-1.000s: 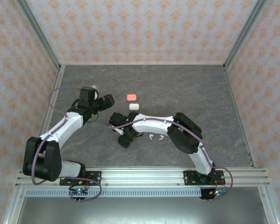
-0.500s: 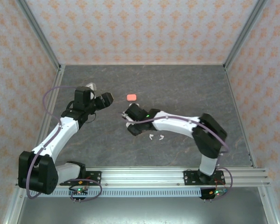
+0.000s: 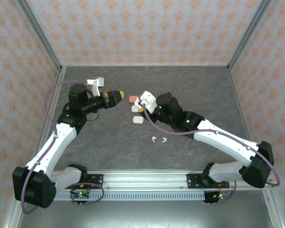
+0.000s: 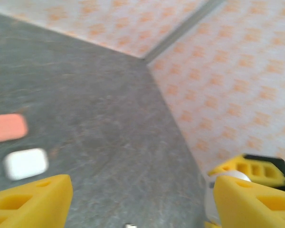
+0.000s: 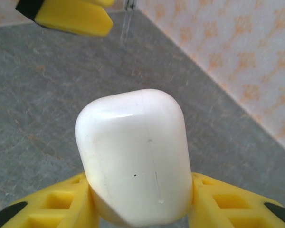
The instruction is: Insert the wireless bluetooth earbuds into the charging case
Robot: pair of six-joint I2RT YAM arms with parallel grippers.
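Two white earbuds (image 3: 153,139) lie apart from the right claw (image 5: 140,213) (pinching a white case (image 5: 135,152)).

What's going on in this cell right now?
The right gripper is clamped on a white charging case, held up off the table. The left gripper hangs open just across from it, holding nothing. A coral-pink case lies on the table beside them. Two white earbuds lie loose nearer the arm bases, not yet picked up.
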